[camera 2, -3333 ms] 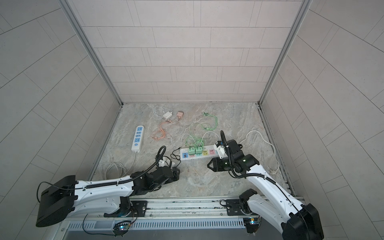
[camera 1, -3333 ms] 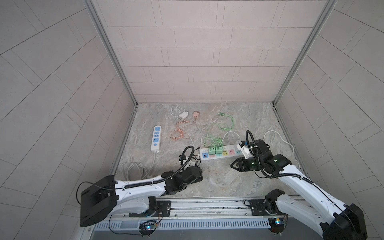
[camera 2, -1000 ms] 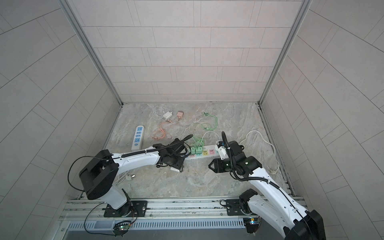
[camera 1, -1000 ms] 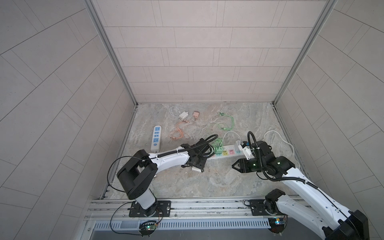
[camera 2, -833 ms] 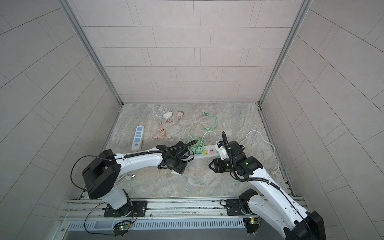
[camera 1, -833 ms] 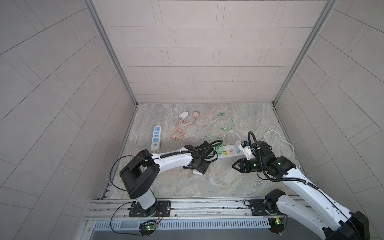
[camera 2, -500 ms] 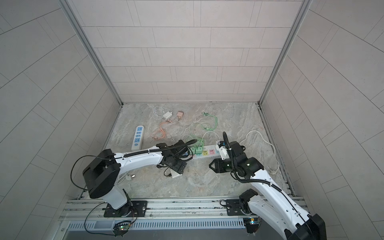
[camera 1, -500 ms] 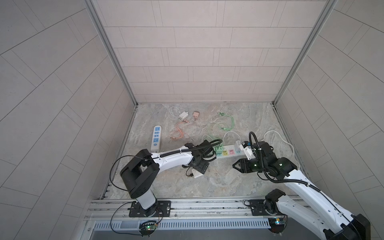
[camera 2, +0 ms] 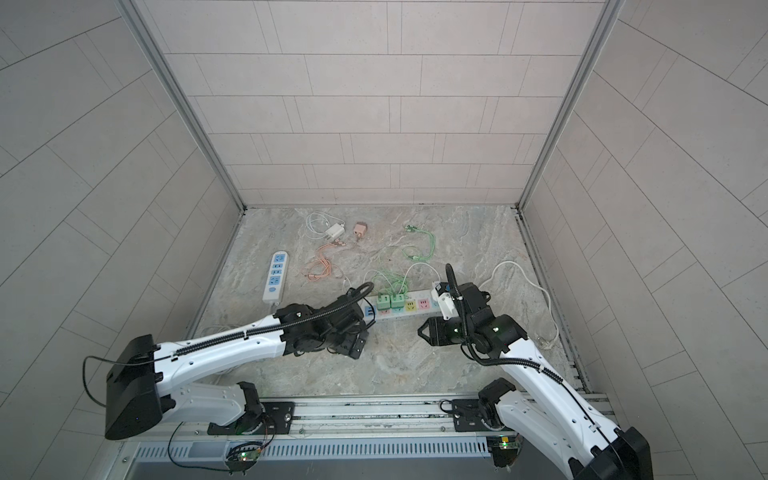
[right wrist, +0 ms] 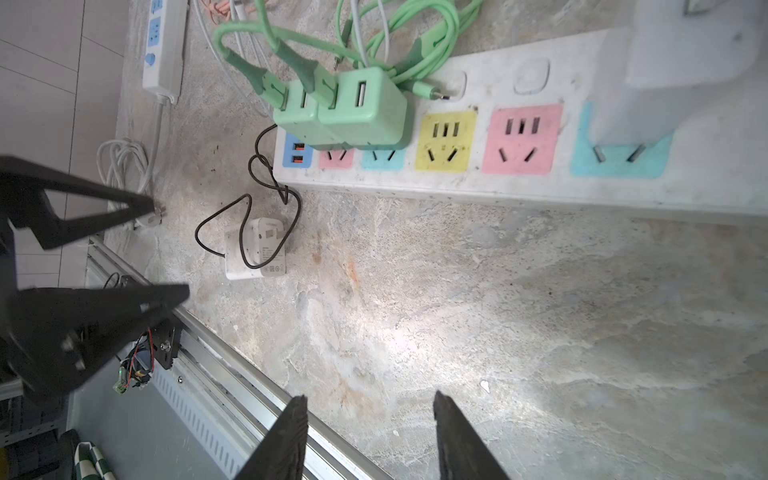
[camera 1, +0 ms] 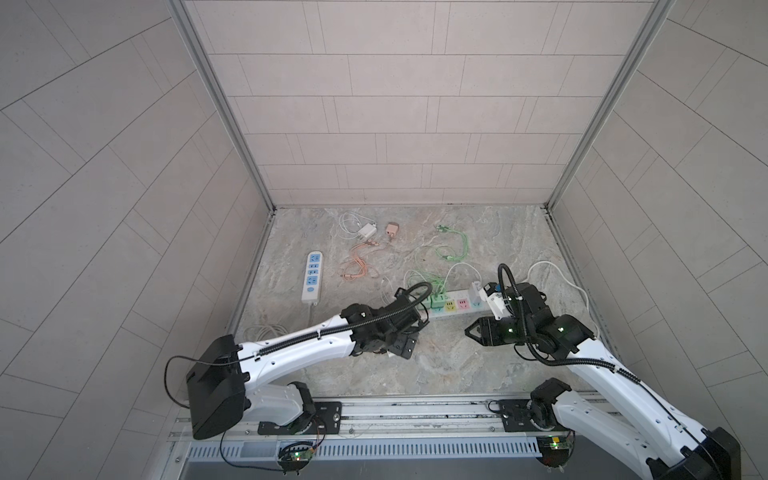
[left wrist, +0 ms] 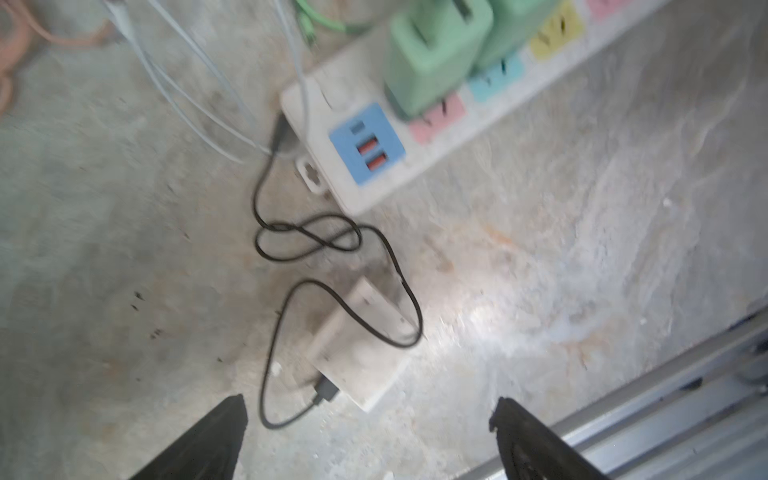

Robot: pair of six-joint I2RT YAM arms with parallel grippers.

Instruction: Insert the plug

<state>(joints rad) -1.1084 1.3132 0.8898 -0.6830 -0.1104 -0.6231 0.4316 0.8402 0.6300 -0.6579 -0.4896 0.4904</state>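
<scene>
The white plug (left wrist: 357,345) with its thin black cable (left wrist: 270,332) lies flat on the stone floor, a short way in front of the blue USB end of the white power strip (left wrist: 419,166). My left gripper (left wrist: 368,407) hangs just above the plug, open, fingers either side and apart from it. It shows the same way in the right wrist view, with the plug (right wrist: 257,249) past the left gripper (right wrist: 166,249). My right gripper (right wrist: 370,399) is open and empty, in front of the strip (right wrist: 498,183). In a top view the left gripper (camera 1: 403,347) hides most of the plug.
Two green chargers (right wrist: 340,108) and a white adapter (right wrist: 665,62) sit in the strip; yellow and pink sockets (right wrist: 523,137) are free. A small white strip (camera 1: 313,280), orange cable (camera 1: 357,270), white charger (camera 1: 368,230) and pink adapter (camera 1: 392,229) lie further back. A metal rail (right wrist: 232,353) runs along the front.
My left gripper has opened and let go of the white plug, which now lies on the floor. The left arm has drawn back a little from the strip. The right arm has barely moved.
</scene>
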